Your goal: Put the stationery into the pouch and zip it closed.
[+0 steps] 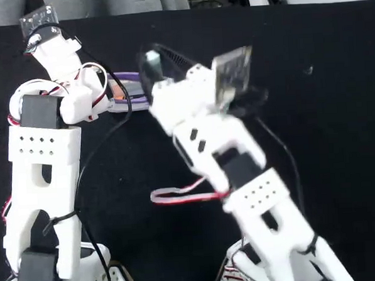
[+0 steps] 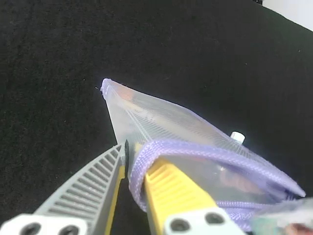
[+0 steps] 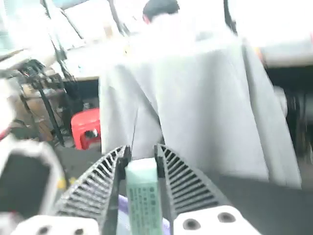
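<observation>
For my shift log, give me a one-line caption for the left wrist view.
Left gripper clamps the purple-trimmed edge of the translucent mesh pouch, black table beyond.

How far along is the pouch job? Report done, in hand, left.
Done: orange shapes show through the mesh of the pouch, so some stationery seems inside. In hand: the left pincer grips the purple rim; the right pincer holds a green stick. Left: drop it in, zip closed.
</observation>
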Available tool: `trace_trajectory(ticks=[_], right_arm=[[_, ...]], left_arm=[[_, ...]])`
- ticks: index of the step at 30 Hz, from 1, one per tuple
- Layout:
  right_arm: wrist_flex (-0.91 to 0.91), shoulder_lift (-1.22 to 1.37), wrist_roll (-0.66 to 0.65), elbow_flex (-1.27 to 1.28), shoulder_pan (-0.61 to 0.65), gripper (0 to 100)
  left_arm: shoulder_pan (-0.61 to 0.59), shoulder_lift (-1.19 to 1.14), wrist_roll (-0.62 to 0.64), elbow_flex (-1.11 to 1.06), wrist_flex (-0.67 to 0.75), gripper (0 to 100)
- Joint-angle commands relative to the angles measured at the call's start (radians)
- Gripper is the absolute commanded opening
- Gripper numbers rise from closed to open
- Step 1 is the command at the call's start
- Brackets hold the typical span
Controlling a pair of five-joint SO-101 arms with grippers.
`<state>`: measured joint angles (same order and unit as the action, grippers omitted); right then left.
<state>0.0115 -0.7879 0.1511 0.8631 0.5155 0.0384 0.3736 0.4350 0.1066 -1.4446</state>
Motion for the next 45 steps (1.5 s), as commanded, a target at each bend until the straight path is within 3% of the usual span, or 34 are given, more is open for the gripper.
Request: trace_trajectory(ticks=[1,6,21,29,39,45], right_arm=[[0.244,-0.076,-0.152,0.154,0.052,1.1],[0.333,-0.074,-0.311,0.274,0.061,1.1],[0.408,-0.205,-0.324,0.516,0.060,1.1],[0.413,-0.292,-0.459,0.691,0.061,1.1],[0.404,-0.481,-0.460,0.816,0.183,1.1],[0.348,-0.516,-0.592,0.828,0.241,1.1]], left_arm=[[-0.013,0.018,-0.009,0.025,0.021,3],[-0.013,0.012,-0.009,0.028,0.025,3],[-0.071,0.009,-0.008,0.035,0.029,3],[-0.071,0.009,-0.008,0.035,0.029,3],[-0.073,0.009,-0.008,0.035,0.029,3],[-0.067,0.009,-0.008,0.035,0.029,3]])
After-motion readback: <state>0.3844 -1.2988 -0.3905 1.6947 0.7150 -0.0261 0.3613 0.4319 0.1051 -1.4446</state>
